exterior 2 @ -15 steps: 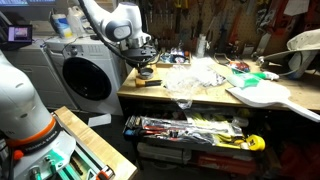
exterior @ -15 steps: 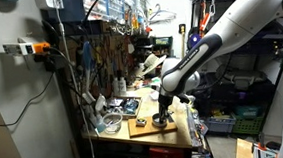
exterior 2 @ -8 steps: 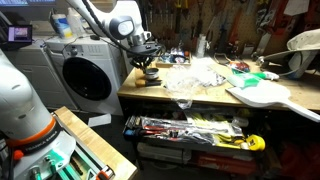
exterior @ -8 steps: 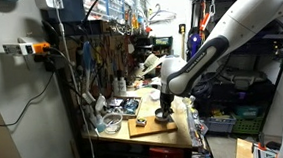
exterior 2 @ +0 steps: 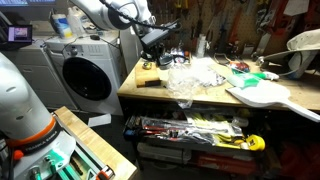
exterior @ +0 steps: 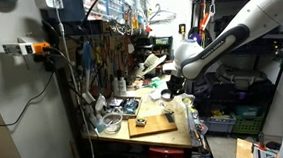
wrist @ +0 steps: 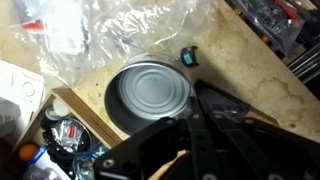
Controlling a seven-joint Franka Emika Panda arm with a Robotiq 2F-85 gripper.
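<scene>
Gripper [wrist: 195,120] holds the metal bowl [wrist: 150,98], jaws closed on its rim, bowl in the air off the wooden board beside plastic wrap [wrist: 110,35].

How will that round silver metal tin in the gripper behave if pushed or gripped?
The round silver metal tin is probably rigid; its smooth shiny face suggests a grip could slip. It hangs by its rim in the gripper, so a push would likely tilt it, not slide it. The crumpled clear plastic sheet lies on the table below, clear of it.
</scene>
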